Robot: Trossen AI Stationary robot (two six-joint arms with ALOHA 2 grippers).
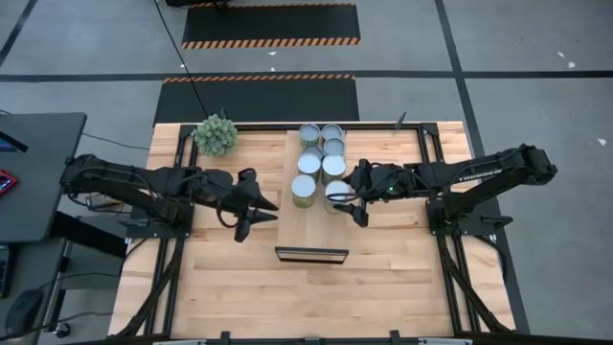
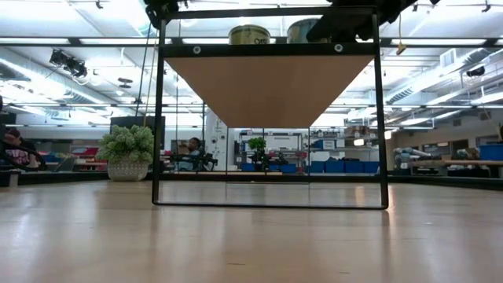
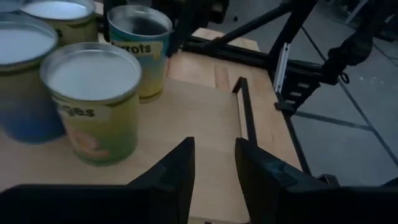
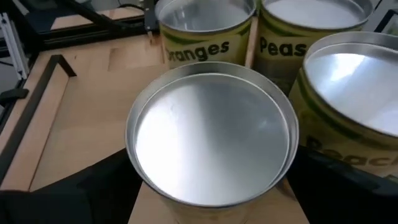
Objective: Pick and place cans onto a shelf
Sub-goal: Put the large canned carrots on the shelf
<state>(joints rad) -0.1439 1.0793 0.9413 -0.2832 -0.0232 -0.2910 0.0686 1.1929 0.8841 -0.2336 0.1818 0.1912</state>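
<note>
Eight short metal cans (image 1: 321,163) stand upright on light-wood shelf (image 1: 311,225); right gripper (image 1: 347,204) spread wide, straddling nearest can (image 4: 211,140); left gripper (image 1: 247,213) partly open, empty, nearby.

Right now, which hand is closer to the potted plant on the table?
Left. The left hand is on the plant's side of the shelf; the right hand is across the shelf at the front can.

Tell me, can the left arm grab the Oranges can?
Probably yes: the left gripper sits just beside the shelf, and nothing stands between it and the Oranges can. Its jaws are only partly open, so they'd need opening wider first.
</note>
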